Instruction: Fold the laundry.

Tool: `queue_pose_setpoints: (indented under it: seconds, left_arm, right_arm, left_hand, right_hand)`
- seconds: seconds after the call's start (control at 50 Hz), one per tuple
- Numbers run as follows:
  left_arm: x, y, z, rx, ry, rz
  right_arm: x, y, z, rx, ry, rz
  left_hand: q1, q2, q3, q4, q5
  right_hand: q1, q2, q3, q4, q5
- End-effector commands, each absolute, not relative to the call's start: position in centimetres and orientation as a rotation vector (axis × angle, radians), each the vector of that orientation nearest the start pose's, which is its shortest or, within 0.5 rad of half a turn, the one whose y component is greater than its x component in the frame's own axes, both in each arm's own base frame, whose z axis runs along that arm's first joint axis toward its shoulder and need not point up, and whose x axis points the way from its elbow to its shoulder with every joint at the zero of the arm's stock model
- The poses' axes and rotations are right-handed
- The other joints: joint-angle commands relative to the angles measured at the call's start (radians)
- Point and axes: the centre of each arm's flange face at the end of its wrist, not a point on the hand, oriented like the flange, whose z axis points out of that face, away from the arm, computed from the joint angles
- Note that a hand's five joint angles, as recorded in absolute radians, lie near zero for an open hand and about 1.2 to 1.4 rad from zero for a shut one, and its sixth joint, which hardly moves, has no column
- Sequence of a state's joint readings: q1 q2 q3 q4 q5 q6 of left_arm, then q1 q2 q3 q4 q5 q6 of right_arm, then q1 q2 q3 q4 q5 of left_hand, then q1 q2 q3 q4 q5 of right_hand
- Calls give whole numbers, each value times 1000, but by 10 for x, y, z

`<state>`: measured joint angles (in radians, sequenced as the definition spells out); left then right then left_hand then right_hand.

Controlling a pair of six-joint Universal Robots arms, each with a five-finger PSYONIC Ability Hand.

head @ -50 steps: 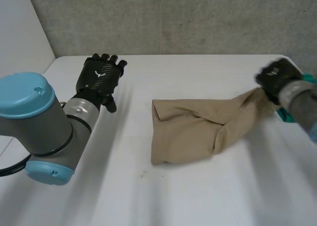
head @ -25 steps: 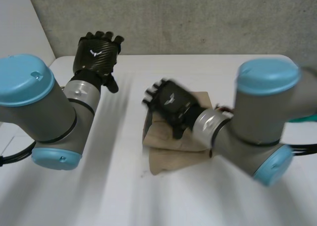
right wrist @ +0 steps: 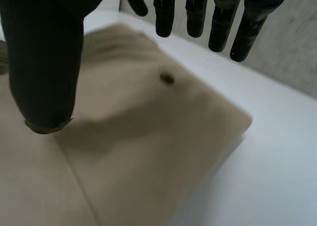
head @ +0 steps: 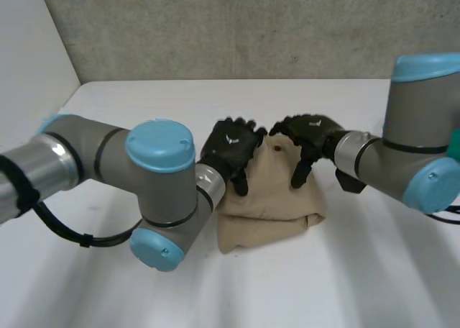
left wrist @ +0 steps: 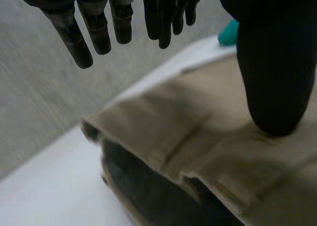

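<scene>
Lying folded on the white table (head: 144,105), the tan garment (head: 269,198) shows as a stacked, roughly rectangular bundle with its lower layers protruding at the near edge. A small dark spot (head: 277,146) marks the garment's top layer near its far edge.

The left hand (head: 230,147) is over the garment's far left portion. In the left wrist view, the left hand's fingers (left wrist: 99,32) hang straight and spread above the garment (left wrist: 163,127), clear of the fabric and grasping nothing. The thumb (left wrist: 272,62) points down, its tip apparently resting on the top layer. Below that layer the garment's side gapes, showing a dark opening between the layers.

The right hand (head: 310,134) is over the garment's far right portion, just beside the dark spot. In the right wrist view, the right hand's fingers (right wrist: 220,28) are extended and spread above the garment (right wrist: 148,151), holding nothing. Its thumb (right wrist: 44,52) points down with the tip on or very near the fabric; contact cannot be confirmed. The dark spot (right wrist: 167,79) lies between thumb and fingers.

The two hands are near each other above the garment, not touching.

A teal object (head: 454,137) sits well apart from the garment, on its right side, partly hidden by the right arm (head: 417,141).
</scene>
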<state>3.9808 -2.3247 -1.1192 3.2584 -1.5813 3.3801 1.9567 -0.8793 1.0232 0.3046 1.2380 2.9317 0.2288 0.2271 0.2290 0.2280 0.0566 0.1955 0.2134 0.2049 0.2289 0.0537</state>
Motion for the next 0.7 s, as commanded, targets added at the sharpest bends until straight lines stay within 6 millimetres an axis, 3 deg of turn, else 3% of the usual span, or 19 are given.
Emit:
queue_pose_setpoints:
  seconds: [0.02,0.12,0.26,0.4,0.46,0.52,0.64,0.7]
  left_arm:
    - [-378,-254,146,1204,2471,-1952]
    - [-369,-257,141,1171,2464,-1868]
    - [-368,-253,124,1278,2397,-1765]
    - [-372,-250,128,1305,2380,-1798]
    - [-375,-250,146,1288,2344,-1880]
    - [-376,-251,170,1248,2297,-1984]
    - [-366,-248,226,1157,2188,-2186]
    - [-362,-241,244,1159,2160,-2246]
  right_arm:
    - [304,-323,157,-968,2267,-1378]
    - [305,-324,144,-1051,2280,-1375]
    - [302,-326,136,-1096,2320,-1401]
    - [300,-326,135,-1157,2335,-1428]
    - [297,-329,142,-1132,2328,-1461]
    - [296,-328,160,-1117,2282,-1550]
    - [289,-314,217,-1078,2163,-1766]
    - [285,-307,223,-1053,2160,-1795]
  left_hand:
    - [82,83,81,82,79]
    - [82,83,81,82,79]
    - [79,80,78,79,76]
    - [55,57,55,56,53]
    - [46,48,46,47,44]
    - [46,48,46,47,44]
    - [32,34,32,33,29]
    - [26,28,26,27,24]
  right_hand:
    - [-21,-39,-30,-54,-54]
    - [-21,-39,-30,-54,-54]
    - [-21,-39,-30,-54,-54]
    - [-21,-39,-30,-54,-54]
    - [-21,-39,-30,-54,-54]
    - [-21,-39,-30,-54,-54]
    - [-21,-39,-30,-54,-54]
    - [-21,-39,-30,-54,-54]
